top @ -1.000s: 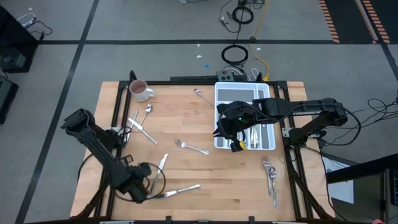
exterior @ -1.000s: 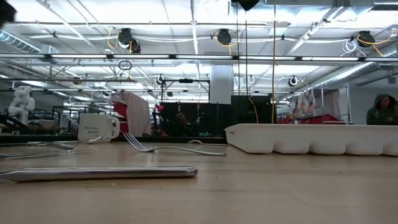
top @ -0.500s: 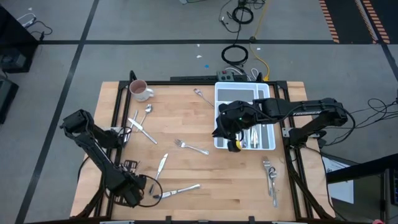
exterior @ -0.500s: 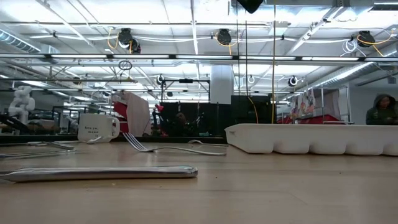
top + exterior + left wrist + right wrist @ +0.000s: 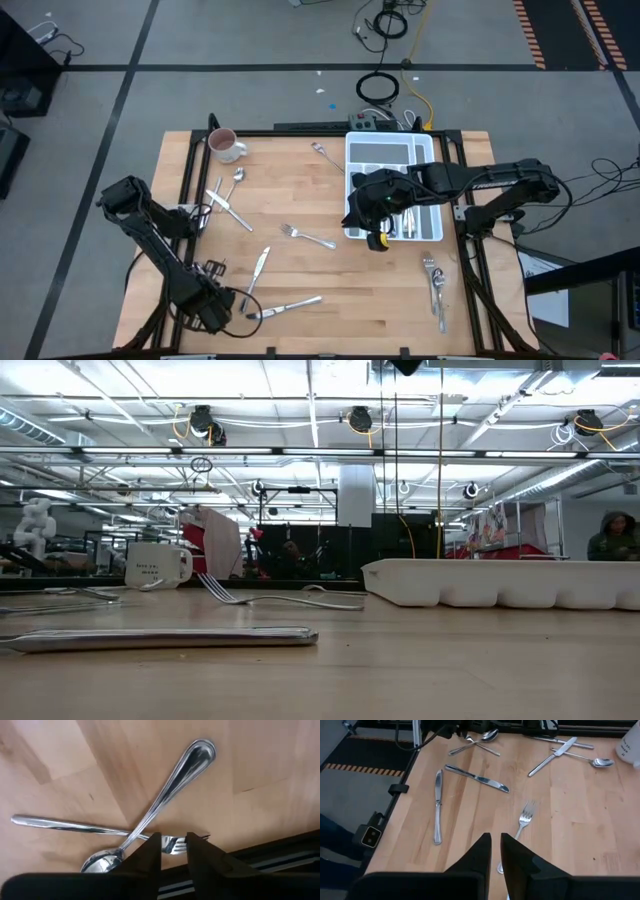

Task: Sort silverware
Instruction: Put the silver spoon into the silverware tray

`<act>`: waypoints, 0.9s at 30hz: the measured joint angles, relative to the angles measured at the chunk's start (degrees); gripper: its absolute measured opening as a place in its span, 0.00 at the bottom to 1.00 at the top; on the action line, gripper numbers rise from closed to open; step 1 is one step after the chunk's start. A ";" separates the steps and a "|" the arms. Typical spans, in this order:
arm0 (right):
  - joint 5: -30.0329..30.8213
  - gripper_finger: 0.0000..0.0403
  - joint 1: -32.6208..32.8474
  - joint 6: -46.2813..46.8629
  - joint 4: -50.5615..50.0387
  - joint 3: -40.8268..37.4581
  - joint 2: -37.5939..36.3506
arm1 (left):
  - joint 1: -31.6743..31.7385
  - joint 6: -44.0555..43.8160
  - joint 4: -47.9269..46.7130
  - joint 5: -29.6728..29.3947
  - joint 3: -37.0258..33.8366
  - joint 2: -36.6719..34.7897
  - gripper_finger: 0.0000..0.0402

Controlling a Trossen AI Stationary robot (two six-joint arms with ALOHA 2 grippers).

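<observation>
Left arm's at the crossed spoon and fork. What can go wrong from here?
1. The spoon lies across the fork right at the left gripper, so a grab may lift or drag both.
2. The fork lies flat on the table and the fingers stand narrowly apart; they may slip off the tines.

Silverware polished mirror-bright metal; table pale matt wood planks; tray smooth white plastic.

Silverware lying scattered, shiny, flat, to be sorted into the white tray. Several pieces resting inside its compartments. One fork lying just left of it. A crossed spoon and fork sitting far left; knives lying lower-left; a few pieces lying below.
</observation>
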 joint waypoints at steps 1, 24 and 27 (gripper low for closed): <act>0.00 0.08 0.00 0.28 0.00 0.00 0.00 | 0.01 0.06 -0.12 -0.15 0.00 0.00 0.27; 0.15 0.08 -0.02 0.30 -0.65 0.00 0.00 | -0.07 16.22 5.80 -5.86 -5.33 0.00 0.43; 0.17 0.08 -0.04 0.28 -1.41 0.01 0.00 | -0.70 16.05 9.12 -5.34 -7.24 0.00 0.43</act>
